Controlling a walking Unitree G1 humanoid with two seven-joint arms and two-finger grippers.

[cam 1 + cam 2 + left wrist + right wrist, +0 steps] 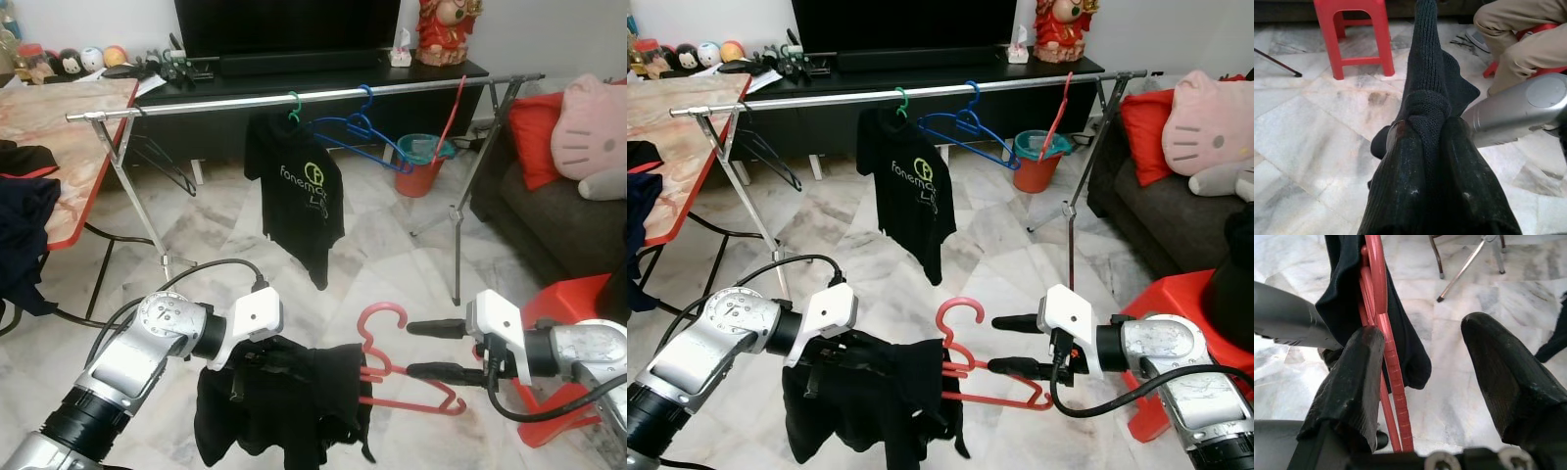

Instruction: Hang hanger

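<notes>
Red hanger (392, 367): low in front of the robot, between the two grippers, hook up, one shoulder carrying a black garment (284, 401), the other arm bare and pointing toward the right gripper.
Black garment: bunched and hanging from the left side of the hanger, well above the marble floor (392, 264).
Left gripper (1425, 147): fingers closed tight on a fold of the black garment; the left wrist view shows this pinch, which the head views hide behind the cloth.
Right gripper (1449, 382): fingers spread wide apart; the right wrist view shows the hanger's bar lying against one finger (1354, 382) while the other stands clear of it.
Clothes rail (294, 98): metal bar farther ahead, holding a black printed T-shirt (299, 191) on a green hanger (293, 106), blue hangers (358, 127) beside it, and another red one near the far end.
Left wrist extras: a red stool (1352, 34) and a seated person's knees (1518, 34).
</notes>
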